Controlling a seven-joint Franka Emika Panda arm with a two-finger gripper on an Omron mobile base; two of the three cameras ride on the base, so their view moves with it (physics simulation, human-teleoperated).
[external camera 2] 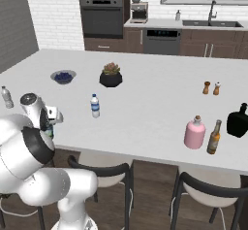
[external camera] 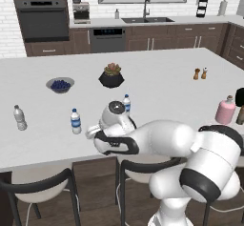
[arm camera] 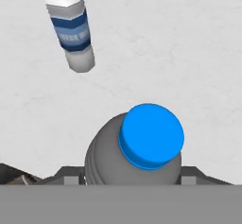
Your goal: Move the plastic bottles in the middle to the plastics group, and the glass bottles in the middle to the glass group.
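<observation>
The white table point(external camera: 157, 72) carried everything. The pink glass bottle point(external camera 2: 194, 133) stood beside the dark glass group point(external camera 2: 237, 121). The gripper point(arm camera: 134, 183) held a grey, blue-capped plastic bottle point(arm camera: 142, 147), jaws half-closed around it. Risk: swinging toward the plastics group point(external camera: 19, 118), it could clip the blue-labelled bottle point(external camera: 76, 121) just beside it, or the round body could slip.

Counter point(external camera: 157, 77): white, faint marbling. Held bottle point(arm camera: 134, 154): dark grey body w/ bright blue cap. Water bottle point(arm camera: 72, 29) nearby: clear-grey, blue cap, blue-striped label. Plain bottle point(external camera: 19, 118): greyish, grey cap. Glass bottle point(external camera 2: 194, 133): pale pink. Beer bottle point(external camera 2: 213, 138): brownish. Squat bottle point(external camera 2: 238, 121): black. Bowl point(external camera: 60, 84): grey, blue berries. Planter point(external camera: 111, 79): black.
</observation>
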